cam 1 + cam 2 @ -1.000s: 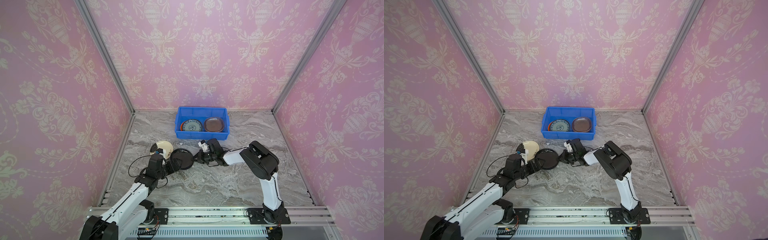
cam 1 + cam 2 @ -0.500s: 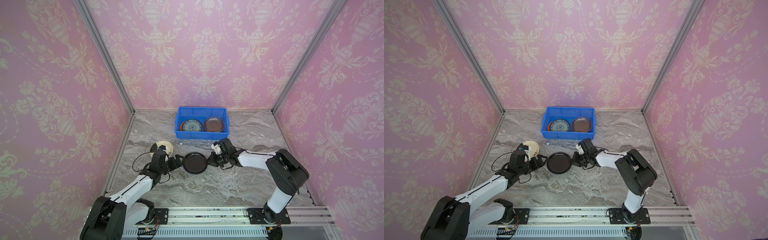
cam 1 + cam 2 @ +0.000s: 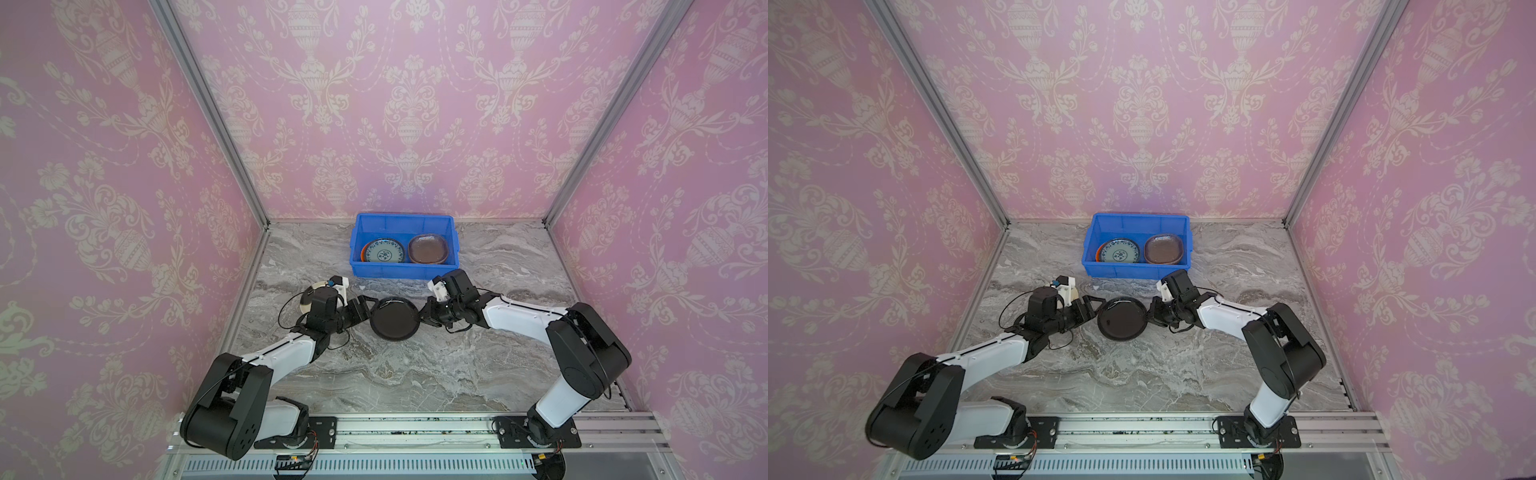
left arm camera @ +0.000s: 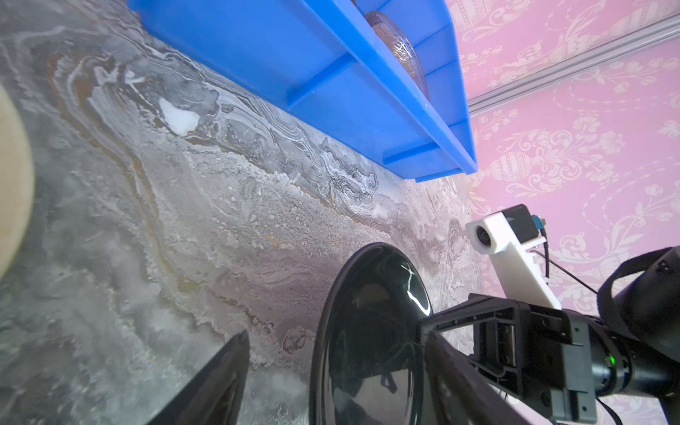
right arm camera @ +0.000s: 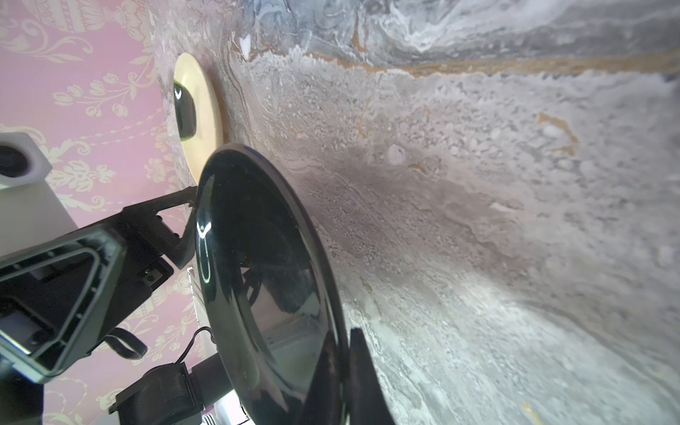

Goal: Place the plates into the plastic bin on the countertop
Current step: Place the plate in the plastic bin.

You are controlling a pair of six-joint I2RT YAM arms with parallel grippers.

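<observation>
Black plate [image 3: 394,320] – glossy, stiff, breakable, likely slippery – seems just above countertop [image 3: 415,374], near blue bin [image 3: 405,272]. Right gripper [image 3: 424,318] pinches rim; left gripper [image 3: 366,309] wide, straddling opposite rim. Rim looks the only hold – keep level.

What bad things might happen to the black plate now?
1. The right end effector pinches the black plate only at its rim, so it might slip and drop onto the countertop.
2. The open left end effector straddles the opposite rim; closing or pulling there might twist the plate loose.
</observation>
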